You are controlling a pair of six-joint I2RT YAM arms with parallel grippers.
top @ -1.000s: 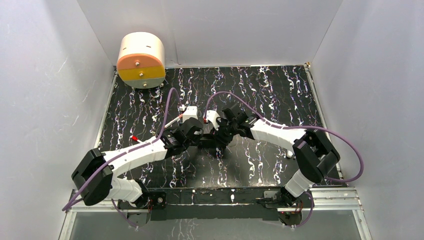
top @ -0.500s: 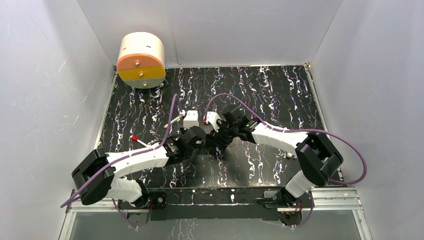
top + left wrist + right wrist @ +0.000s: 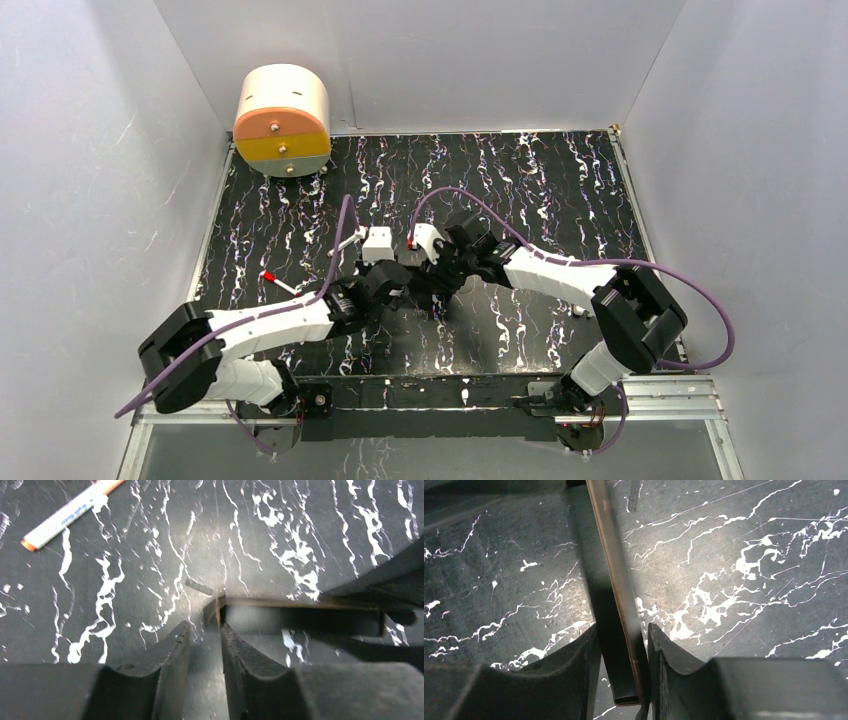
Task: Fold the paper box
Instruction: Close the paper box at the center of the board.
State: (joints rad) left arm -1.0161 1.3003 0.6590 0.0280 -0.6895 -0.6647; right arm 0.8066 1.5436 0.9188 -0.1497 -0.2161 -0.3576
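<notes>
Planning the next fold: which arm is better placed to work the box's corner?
Left, likely: the left fingers stand open at a corner of the paper box, while the right fingers stand around its width.

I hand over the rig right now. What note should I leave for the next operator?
Left gripper: slightly open, holds nothing, tips at an end corner of the box.
Right gripper: closing around the width of the box.
Box: mid-table, between the two grippers.
Done: walls stand up, it looks like an open sleeve.
Left: the remaining folds, probably closing the ends.
</notes>
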